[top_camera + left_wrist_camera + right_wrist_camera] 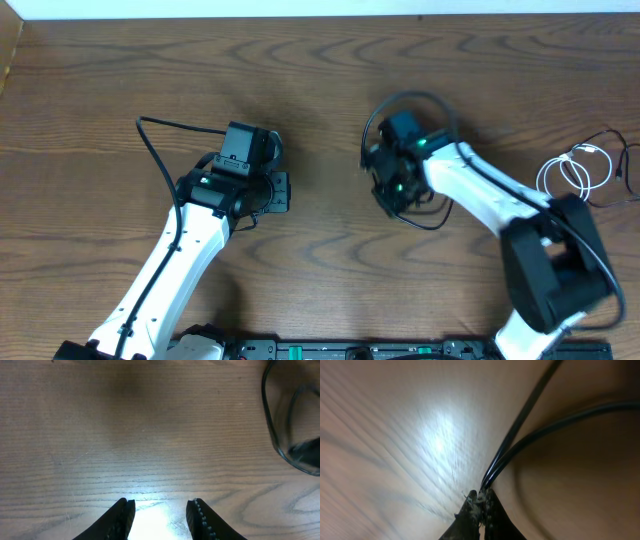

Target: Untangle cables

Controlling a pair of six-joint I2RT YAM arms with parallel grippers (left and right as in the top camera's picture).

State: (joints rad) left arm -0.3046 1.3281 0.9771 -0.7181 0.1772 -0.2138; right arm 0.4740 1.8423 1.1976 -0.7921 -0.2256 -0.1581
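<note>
counting first: two arms, at least three cables, one white and the others black. right end effector [481,497] pinched shut on one black cable [530,402], two strands fanning from the fingertips toward the upper right of the wrist view; overhead, looped round that end effector at centre frame. white cable [572,172] coiled at the far right edge of the surface [320,60], to the right of the held point and well apart from it, with thin black strands beside it, likely a separate black cable. long axis of the tangle roughly left to right. left end effector [161,506] partly open, holding nothing, above bare wood at centre-left. nearer to the coil: the right arm. next, probably: drawing the black cable leftward, away from the white.
</note>
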